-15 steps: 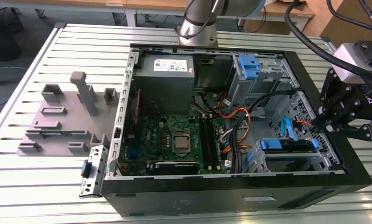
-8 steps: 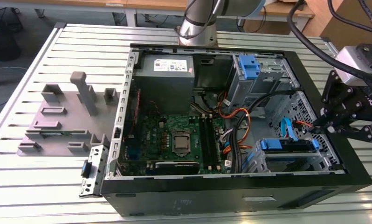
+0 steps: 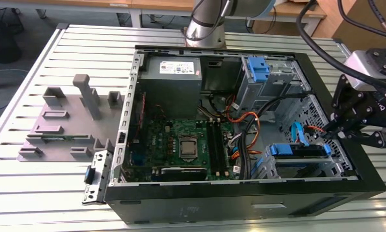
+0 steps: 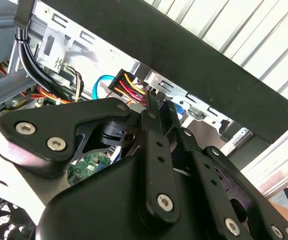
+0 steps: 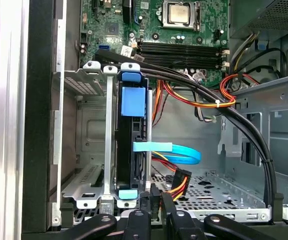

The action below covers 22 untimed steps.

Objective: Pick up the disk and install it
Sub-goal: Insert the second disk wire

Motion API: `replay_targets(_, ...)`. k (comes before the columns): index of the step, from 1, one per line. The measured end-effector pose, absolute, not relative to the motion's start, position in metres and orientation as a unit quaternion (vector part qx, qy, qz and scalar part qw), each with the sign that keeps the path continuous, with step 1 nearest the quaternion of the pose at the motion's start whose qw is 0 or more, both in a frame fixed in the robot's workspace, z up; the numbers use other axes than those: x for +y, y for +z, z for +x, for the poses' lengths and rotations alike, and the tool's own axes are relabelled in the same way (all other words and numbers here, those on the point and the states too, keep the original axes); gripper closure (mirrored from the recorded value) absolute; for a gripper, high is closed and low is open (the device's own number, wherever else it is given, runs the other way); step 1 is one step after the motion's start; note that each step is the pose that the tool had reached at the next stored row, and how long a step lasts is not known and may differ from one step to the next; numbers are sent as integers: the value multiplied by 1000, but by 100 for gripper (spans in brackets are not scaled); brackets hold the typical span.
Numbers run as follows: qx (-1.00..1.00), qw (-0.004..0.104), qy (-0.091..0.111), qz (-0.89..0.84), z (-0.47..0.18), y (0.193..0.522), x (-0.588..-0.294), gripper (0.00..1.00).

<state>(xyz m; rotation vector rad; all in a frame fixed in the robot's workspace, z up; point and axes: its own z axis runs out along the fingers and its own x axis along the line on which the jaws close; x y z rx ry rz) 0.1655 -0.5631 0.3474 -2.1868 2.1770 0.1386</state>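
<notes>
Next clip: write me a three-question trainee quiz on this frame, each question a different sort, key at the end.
1. True or false: the silver-grey metal disk with its blue plastic carrier lies on the slatted metal table outside the open black computer case.
2. Where is the black gripper in the exterior view? A) over the green motherboard B) at the case's exterior-view-right edge, beside the disk bay C) above the grey plastic fixture
3. Fill in: the flat cable near the disk is ____ in colour.

Key: 1 false; 2 B; 3 blue.
</notes>
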Motion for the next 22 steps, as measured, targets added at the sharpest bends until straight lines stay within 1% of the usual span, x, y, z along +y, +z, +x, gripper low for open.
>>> replay_targets(19, 705, 26, 45, -708, 165, 345, -562, 77)
replay_targets(20, 705, 26, 45, -708, 165, 345, -562, 78)
replay_targets(21, 705, 26, 45, -708, 165, 345, -562, 84)
replay_targets(22, 705, 26, 45, -708, 165, 345, -562, 84)
